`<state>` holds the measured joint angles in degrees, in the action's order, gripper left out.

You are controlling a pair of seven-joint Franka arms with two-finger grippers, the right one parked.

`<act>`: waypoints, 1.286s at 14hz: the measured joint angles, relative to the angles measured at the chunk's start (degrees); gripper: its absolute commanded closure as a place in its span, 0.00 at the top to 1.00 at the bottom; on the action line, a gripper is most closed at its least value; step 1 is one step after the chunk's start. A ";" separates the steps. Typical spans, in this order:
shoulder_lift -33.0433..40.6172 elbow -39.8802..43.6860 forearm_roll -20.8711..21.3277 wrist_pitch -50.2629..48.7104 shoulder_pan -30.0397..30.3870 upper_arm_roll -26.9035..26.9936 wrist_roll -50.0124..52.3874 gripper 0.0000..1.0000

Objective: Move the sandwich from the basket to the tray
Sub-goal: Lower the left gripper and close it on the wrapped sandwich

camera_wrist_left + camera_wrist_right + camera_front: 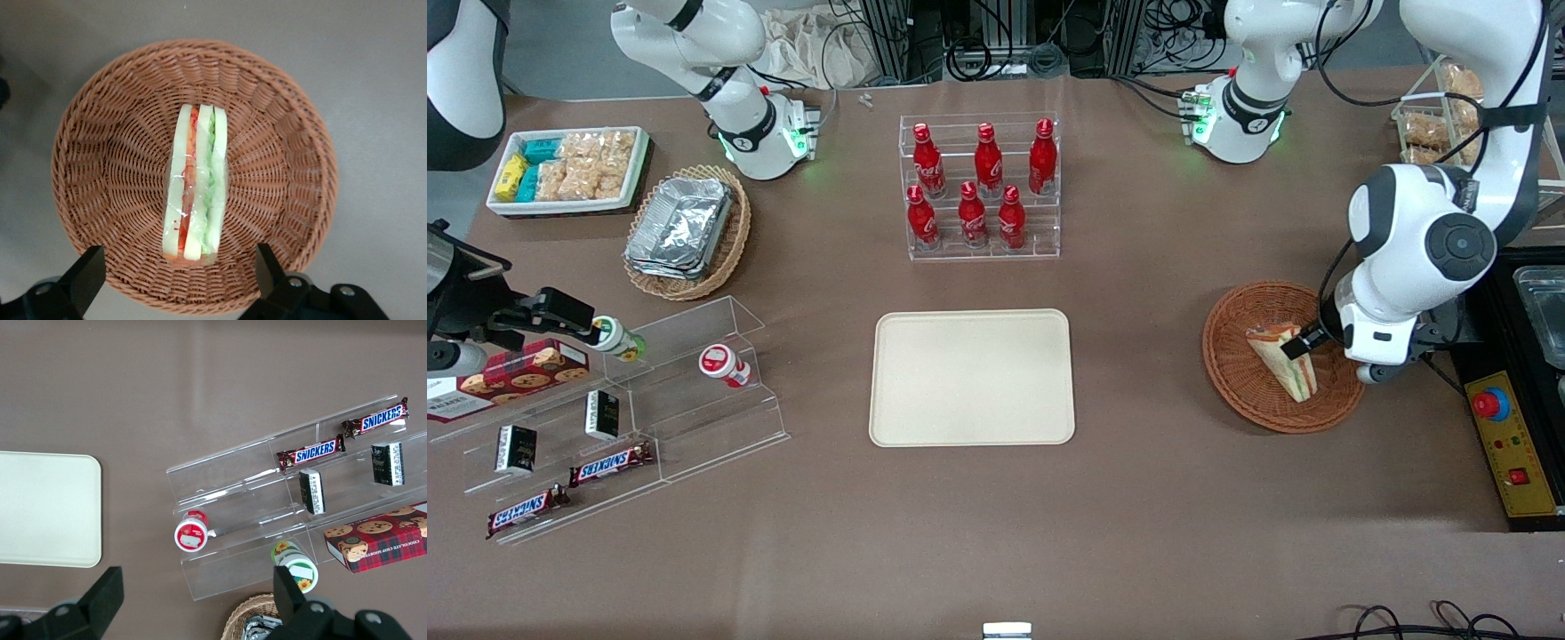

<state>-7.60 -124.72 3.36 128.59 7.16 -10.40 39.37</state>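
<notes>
Left wrist view: the gripper [179,275] hangs above the basket [100,140] with fingers spread wide, holding nothing. The sandwich [195,183] lies in the basket on its side, between the fingertips' line. The tray [971,377] sits well apart.

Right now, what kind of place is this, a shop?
Probably a robot lab set up like a snack shop: cola bottles, Snickers bars, cables. The open gripper hangs above the sandwich in the basket.

Bright, even overhead light, soft shadows, glare on the foil trays [680,227]; the pincer [179,275] fingers slightly blurred.
</notes>
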 measured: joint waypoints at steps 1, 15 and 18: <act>-0.17 -0.67 0.00 0.41 0.00 0.03 0.00 1.00; -7.01 -2.66 1.70 6.68 0.00 0.07 -0.09 0.41; -7.84 -2.66 1.71 7.42 0.60 0.15 -0.09 0.02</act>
<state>-15.43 -127.39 5.07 136.02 7.76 -10.26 39.29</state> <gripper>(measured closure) 0.445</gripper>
